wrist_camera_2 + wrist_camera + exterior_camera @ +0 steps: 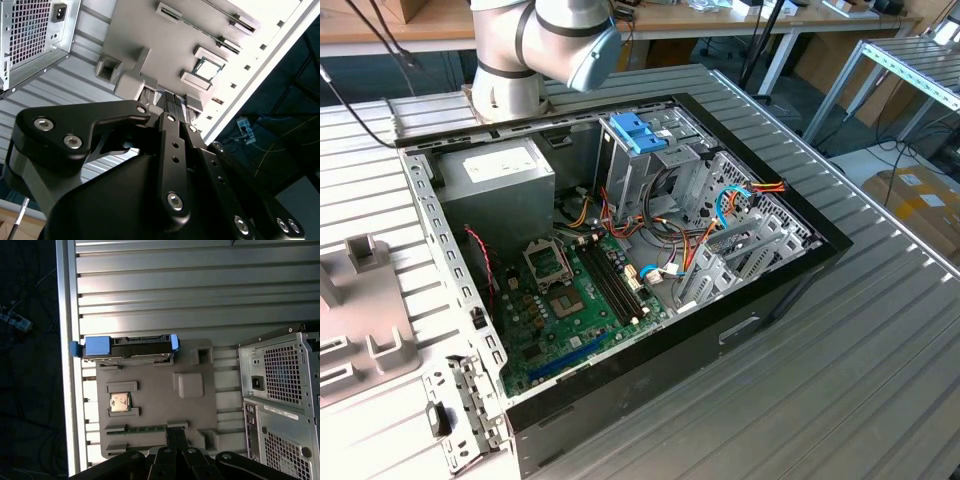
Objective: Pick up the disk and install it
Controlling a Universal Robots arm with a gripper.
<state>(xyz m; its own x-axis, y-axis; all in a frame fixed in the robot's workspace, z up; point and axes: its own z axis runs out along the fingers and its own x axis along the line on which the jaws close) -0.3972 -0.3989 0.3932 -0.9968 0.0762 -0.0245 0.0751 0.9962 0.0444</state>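
In the first wrist view the disk (127, 346) stands on its edge in a slot at one end of a grey fixture plate (160, 410). It is dark with silver trim and has blue plastic rails at both ends. My gripper (176, 437) hangs above the middle of that plate, well apart from the disk, with its black fingers together and nothing between them. The second wrist view shows the gripper (169, 102) over the same plate (150, 45), where its body hides the disk.
An open computer case (620, 260) lies on the ribbed metal table (840, 380), holding a drive cage with a light-blue top (640, 130) and a grey power supply (500, 180). A processor chip (120, 402) and a memory stick (145, 428) sit on the plate. The table edge (67, 365) runs beside the disk.
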